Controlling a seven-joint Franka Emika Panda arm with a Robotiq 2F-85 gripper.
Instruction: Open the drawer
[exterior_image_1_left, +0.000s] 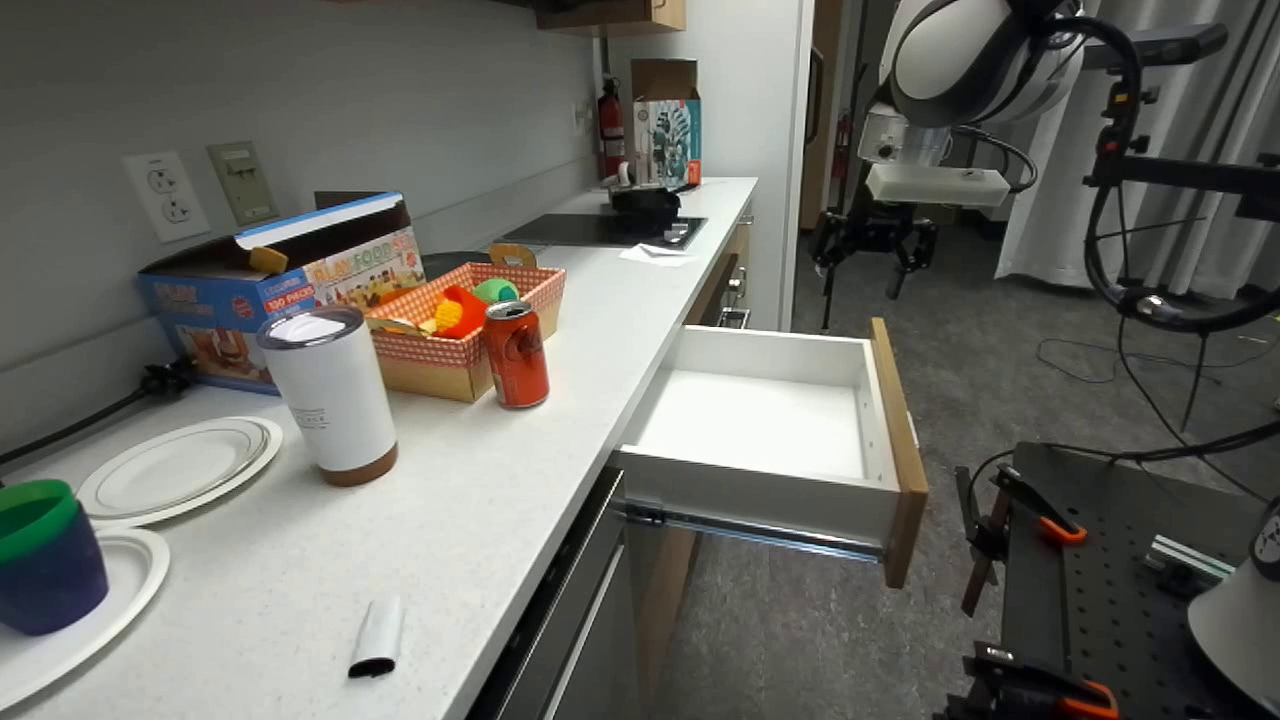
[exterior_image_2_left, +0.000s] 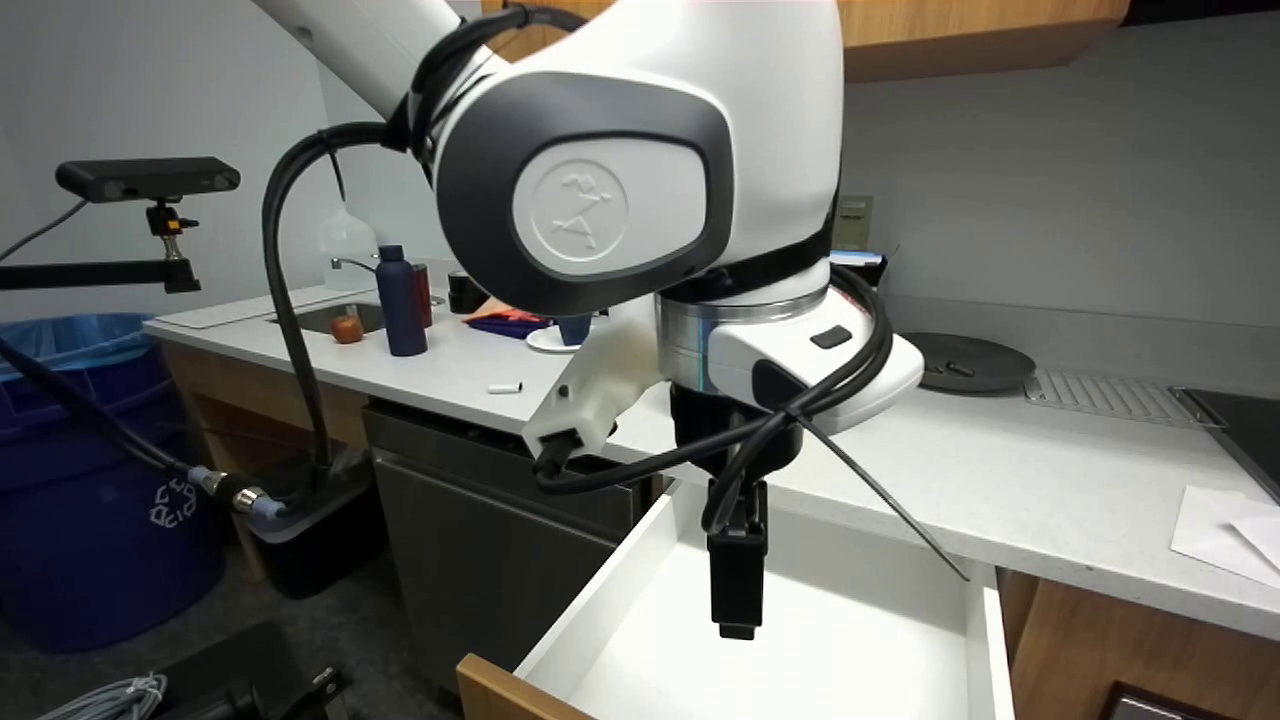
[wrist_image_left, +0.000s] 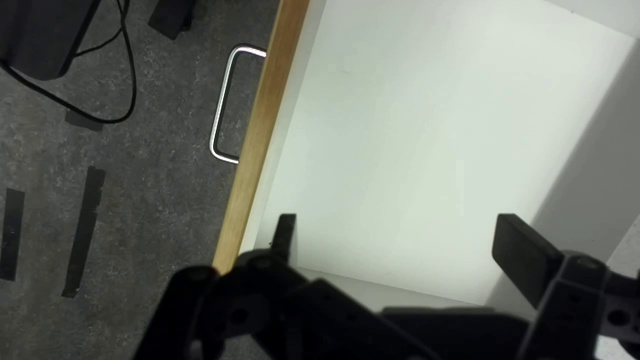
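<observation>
drawer (exterior_image_1_left: 765, 425) open, sticking out from under desk (exterior_image_1_left: 480, 480). gripper (wrist_image_left: 395, 235) spread wide above drawer, apart from the metal bar handle (wrist_image_left: 220, 105) on the light tan wood front (wrist_image_left: 262, 125).

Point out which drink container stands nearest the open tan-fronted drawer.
The red metal can beside the red-checked basket; the white, brown-based tumbler and navy bottle stand farther from the drawer.
</observation>
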